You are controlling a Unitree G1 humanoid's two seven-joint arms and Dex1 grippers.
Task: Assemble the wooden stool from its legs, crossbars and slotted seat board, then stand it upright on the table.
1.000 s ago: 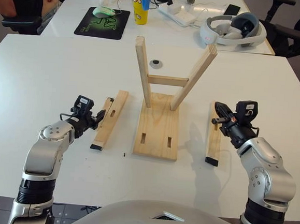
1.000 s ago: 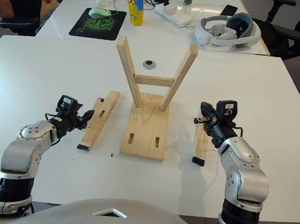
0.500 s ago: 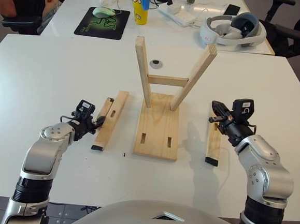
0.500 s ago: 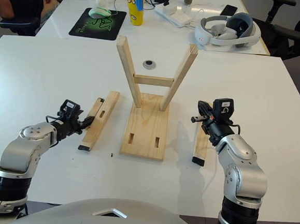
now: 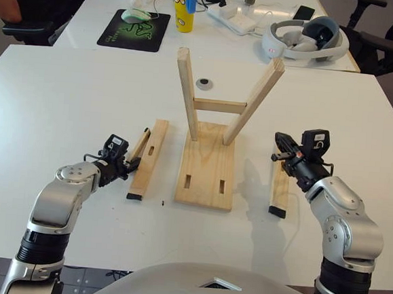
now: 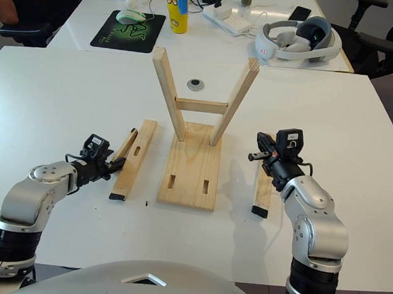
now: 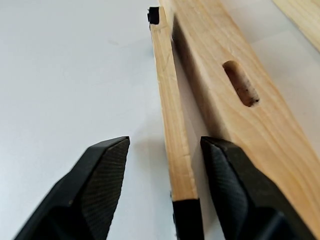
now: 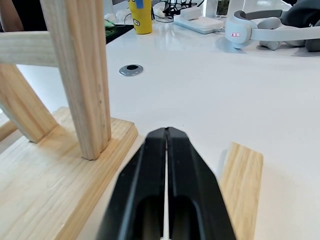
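Left gripper [image 7: 164, 144] is open astride the thin crossbar [image 7: 165, 85], slotted leg [image 7: 235, 95] just beside one finger, so it should pinch the crossbar alone, squarely; right gripper [image 8: 166, 134] hangs closed above another leg [image 8: 243, 185].

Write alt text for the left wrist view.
The left pincer is open, its black fingers either side of a thin black-capped pale wooden strip lying on the white table beside a wider pale wooden bar with an oval slot.

Silver rounded shells [image 5: 57, 204] covering both arms; black ribbed cuffs [image 5: 42, 249] ringing bases; left gripper [image 5: 135, 161], right gripper [image 5: 279, 144] showing black tapered fingers [image 7: 100, 190].
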